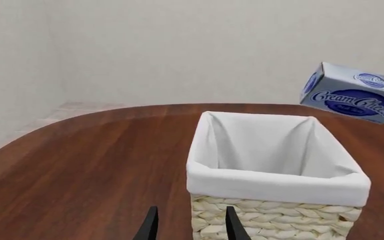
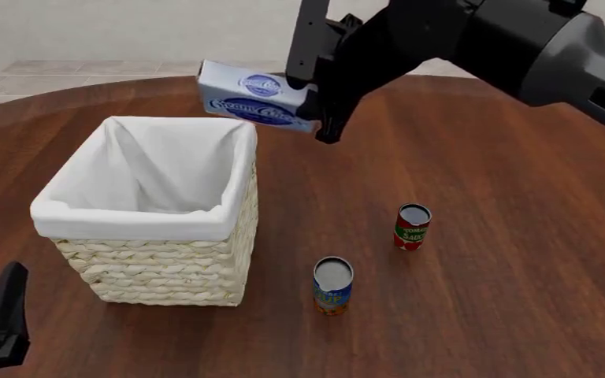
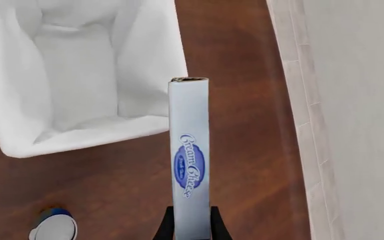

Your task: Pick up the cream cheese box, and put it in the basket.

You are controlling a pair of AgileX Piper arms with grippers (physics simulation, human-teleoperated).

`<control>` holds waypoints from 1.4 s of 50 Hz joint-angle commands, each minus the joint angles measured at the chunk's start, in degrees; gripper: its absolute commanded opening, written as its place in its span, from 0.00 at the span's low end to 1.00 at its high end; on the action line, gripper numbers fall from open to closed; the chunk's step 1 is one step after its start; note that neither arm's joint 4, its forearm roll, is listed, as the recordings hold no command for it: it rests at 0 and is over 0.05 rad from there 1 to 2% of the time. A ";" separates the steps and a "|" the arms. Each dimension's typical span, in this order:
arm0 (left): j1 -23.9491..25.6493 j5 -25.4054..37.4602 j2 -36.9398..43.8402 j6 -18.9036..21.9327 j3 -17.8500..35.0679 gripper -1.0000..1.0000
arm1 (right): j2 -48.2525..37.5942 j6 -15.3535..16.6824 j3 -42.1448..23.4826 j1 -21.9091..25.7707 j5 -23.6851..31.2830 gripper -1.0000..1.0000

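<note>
Front view: nothing is seen inside the basket (image 2: pixel 145 220); the cream cheese box (image 2: pixel 255 96) is clamped in the right gripper (image 2: pixel 318 102) above its far rim.

A bare, rendered test room rather than a lived-in home — a round, glossy dark-wood tabletop (image 2: pixel 513 260) stands before a plain off-white wall (image 1: pixel 178 50) and a pale tiled floor (image 2: pixel 61 75). Only staged groceries sit on it: a square cream wicker basket with a white cloth liner (image 2: pixel 155 272) and two small labelled cylindrical cans (image 2: pixel 332 285) (image 2: pixel 412 227) — nothing else furnishes the space.
</note>
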State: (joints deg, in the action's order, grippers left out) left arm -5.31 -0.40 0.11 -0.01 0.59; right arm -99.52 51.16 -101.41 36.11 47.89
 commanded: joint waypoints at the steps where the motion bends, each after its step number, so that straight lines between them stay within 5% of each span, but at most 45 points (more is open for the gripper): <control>1: 0.06 -0.12 -0.06 -0.28 0.06 1.00 | -1.41 -0.42 -3.24 2.27 1.19 0.00; 70: -0.27 -1.93 -0.09 -2.12 0.77 1.00 | -14.84 4.99 -26.04 7.95 13.45 0.00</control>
State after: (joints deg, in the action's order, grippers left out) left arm -5.42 -2.04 0.02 -1.79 1.25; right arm -112.72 56.26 -122.97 43.40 59.63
